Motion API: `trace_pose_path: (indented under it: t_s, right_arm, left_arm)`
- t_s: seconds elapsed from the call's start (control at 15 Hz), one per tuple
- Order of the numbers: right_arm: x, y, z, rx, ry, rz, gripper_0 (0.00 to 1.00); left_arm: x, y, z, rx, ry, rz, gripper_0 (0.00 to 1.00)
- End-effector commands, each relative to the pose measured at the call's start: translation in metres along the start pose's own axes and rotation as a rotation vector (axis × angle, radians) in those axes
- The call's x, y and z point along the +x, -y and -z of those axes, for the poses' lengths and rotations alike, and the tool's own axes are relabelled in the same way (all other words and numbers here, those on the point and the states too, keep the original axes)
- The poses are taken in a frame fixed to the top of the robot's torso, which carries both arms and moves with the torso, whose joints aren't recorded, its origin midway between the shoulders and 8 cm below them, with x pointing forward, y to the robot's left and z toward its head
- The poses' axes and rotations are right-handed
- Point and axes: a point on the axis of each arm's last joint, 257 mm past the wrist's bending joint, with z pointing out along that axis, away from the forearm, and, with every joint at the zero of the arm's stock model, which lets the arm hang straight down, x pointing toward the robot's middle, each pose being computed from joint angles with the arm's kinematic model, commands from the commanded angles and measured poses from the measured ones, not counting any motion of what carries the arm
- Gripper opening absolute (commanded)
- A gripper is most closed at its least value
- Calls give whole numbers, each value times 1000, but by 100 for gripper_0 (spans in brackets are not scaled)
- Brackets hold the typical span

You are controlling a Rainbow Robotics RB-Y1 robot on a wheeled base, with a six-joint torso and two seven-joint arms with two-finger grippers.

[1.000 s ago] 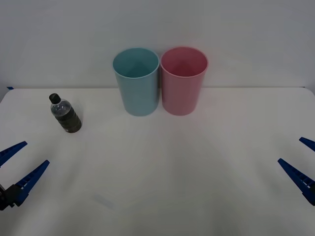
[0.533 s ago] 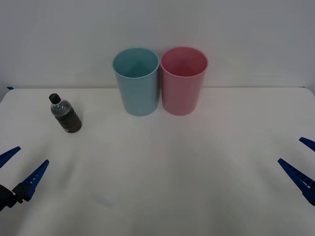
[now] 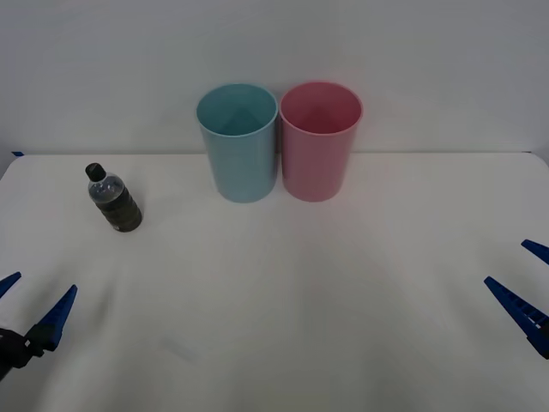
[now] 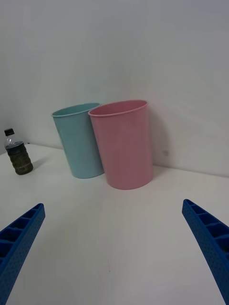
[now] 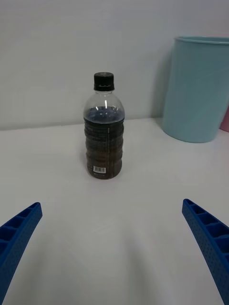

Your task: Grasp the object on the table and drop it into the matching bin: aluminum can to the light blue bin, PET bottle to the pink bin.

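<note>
We are looking at a small clear plastic bottle (image 3: 113, 199) standing upright on the left part of the white table (image 3: 283, 292), its black cap on and a dark olive-brown label wrapping its ribbed body. Well apart from it, at the table's far edge, a light blue bin (image 3: 239, 142) and a pink bin (image 3: 319, 141) are standing upright side by side, touching or nearly so, both open-topped, smooth and unmarked, the blue one sitting nearer the bottle.
</note>
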Motion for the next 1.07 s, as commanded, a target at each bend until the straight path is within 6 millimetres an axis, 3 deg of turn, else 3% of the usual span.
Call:
trace_pose_path:
  t_s: [0.07, 0.53, 1.07]
  right_arm:
    - [0, 0, 0, 0, 0, 0, 100]
    - [0, 0, 0, 0, 0, 0, 100]
    - [0, 0, 0, 0, 0, 0, 100]
  left_arm:
    - [2, -8, -9, -49, 2, 45, 100]
    - [5, -13, -65, -78, 16, 85, 100]
    - [6, 0, -140, -36, 23, 94, 100]
